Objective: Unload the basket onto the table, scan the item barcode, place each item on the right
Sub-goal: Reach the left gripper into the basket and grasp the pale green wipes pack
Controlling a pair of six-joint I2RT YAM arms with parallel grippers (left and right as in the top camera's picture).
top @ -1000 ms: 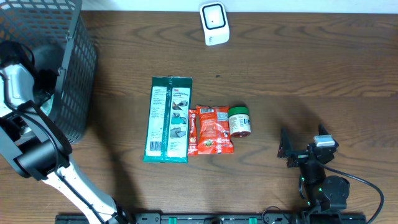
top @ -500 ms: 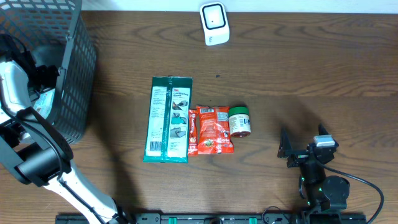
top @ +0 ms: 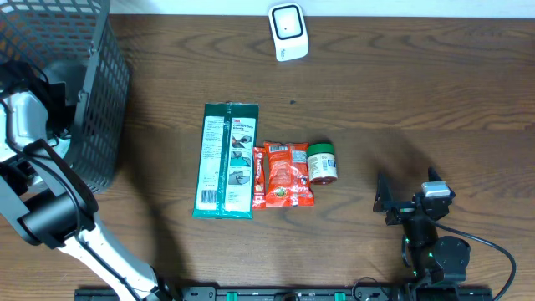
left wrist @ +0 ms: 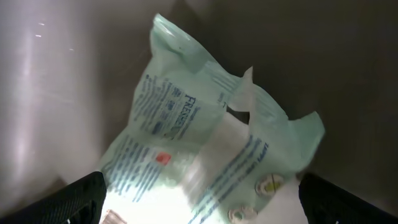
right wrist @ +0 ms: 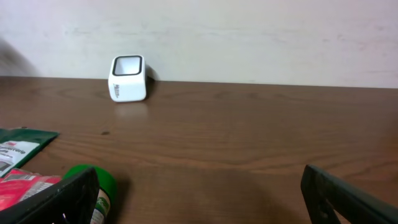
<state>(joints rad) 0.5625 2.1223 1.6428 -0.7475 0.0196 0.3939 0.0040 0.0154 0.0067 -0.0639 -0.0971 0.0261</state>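
Note:
A pale green plastic bag (left wrist: 205, 124) with blue print lies crumpled on the basket floor in the left wrist view. My left gripper (left wrist: 199, 202) hangs over it, open, fingers wide apart on either side of the bag's near end and not closed on it. From overhead the left arm (top: 25, 125) reaches into the black mesh basket (top: 100, 92). The white barcode scanner (top: 288, 32) stands at the table's far edge, also in the right wrist view (right wrist: 127, 78). My right gripper (right wrist: 199, 193) rests open and holds nothing near the front right (top: 399, 201).
A green 3M pack (top: 226, 160), a red snack packet (top: 284, 174) and a small green-capped jar (top: 322, 162) lie in a row at mid-table. The jar (right wrist: 93, 186) sits just left of the right gripper's left finger.
The left arm has shifted slightly inside the basket. The table items and the right arm have not moved.

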